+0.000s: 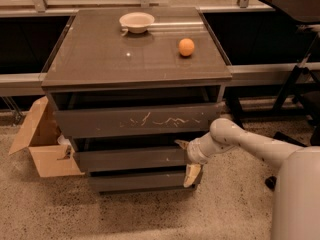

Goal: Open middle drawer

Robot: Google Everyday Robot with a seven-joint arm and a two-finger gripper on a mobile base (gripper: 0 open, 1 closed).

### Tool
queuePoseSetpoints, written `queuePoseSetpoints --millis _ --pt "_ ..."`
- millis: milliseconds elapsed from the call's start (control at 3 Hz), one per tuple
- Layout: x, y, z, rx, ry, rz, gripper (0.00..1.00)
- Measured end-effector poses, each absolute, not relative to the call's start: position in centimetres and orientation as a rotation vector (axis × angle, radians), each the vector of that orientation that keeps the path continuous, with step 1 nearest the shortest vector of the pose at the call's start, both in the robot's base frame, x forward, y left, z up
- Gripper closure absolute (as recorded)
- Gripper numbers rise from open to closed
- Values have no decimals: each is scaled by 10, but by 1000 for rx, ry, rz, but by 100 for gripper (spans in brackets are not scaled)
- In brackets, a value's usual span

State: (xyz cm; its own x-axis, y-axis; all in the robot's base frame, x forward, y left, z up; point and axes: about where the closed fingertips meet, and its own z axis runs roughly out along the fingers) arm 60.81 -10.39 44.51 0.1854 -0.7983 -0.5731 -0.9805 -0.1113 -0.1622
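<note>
The middle drawer is a plain dark grey-brown front with a few tiny white specks, under the scratched top drawer front of the cabinet. It sits nearly flush, with a dark gap above it. My gripper is at the drawer's right end, reaching in from the right. It is open. One pale fingertip is at the drawer's top edge. The other fingertip hangs below its bottom edge, over the bottom drawer front.
The cabinet top carries a white bowl and an orange. An open cardboard box lies on the floor left of the cabinet. A black stand is at the right. My arm crosses the lower right.
</note>
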Motion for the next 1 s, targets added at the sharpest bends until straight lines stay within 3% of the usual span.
queuePoseSetpoints --millis 667,1000 --pt "638 -98 420 -1913 1707 482 0" --pt "639 -98 419 -1910 1708 481 17"
